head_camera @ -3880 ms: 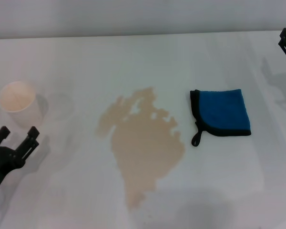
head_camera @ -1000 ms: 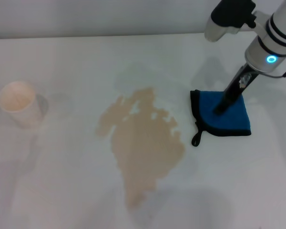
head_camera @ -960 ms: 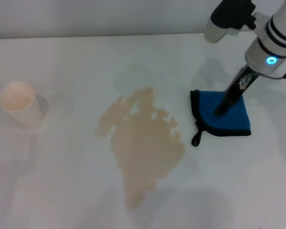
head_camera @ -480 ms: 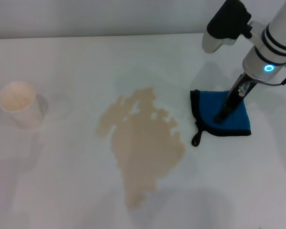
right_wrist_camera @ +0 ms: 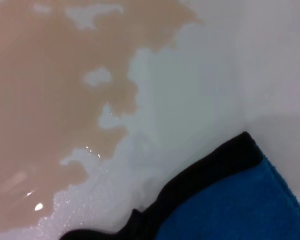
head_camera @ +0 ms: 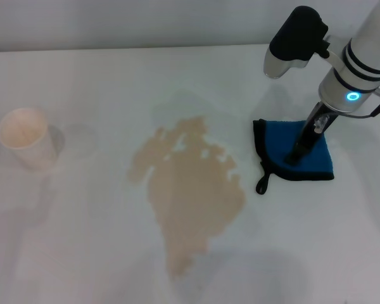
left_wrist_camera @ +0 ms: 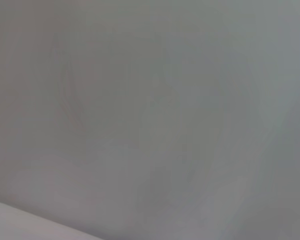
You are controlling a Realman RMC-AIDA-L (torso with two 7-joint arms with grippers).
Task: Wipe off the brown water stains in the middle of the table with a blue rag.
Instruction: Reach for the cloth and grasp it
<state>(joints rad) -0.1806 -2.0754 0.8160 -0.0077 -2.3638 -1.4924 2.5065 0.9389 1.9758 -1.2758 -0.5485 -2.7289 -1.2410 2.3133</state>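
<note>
Head view: right hand (head_camera: 296, 154) down on the blue rag (head_camera: 284, 149)

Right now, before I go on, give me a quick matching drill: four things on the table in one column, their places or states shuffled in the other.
Things:
1. blue rag
2. brown water stains
3. paper cup
4. right gripper

States:
A. spread over the middle of the table, not yet wiped
B. tip down on the cloth
C. standing at the robot's far left
D. lying flat to the right of the spill

Pairs: 1-D, 2-A, 3-C, 4-B
</note>
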